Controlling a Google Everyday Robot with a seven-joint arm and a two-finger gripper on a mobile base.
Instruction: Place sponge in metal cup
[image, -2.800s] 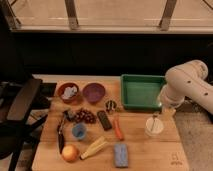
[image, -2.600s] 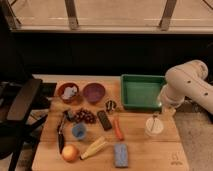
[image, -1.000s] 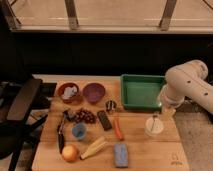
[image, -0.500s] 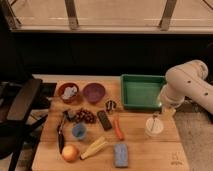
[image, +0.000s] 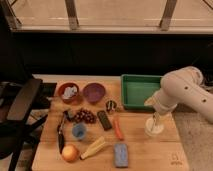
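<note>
A matt wooden table (image: 142, 150) bears a shiny metal cup (image: 111, 105) and soft sponge (image: 121, 153); the smooth gripper (image: 156, 118) overhangs a translucent cup (image: 153, 130).

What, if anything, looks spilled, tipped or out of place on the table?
Nothing stands out. The sponge lies flat near the front edge of the table, the metal cup sits left of the green tray, and the pincer hangs at the right by the whitish cup. No spill shows.

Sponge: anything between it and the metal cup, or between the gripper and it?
The sponge sits at the front edge, the metal cup behind it. A carrot and a dark bar lie between them; a lifted carry likely clears both. The gripper hangs over a whitish cup; nothing visible between it and the sponge.
</note>
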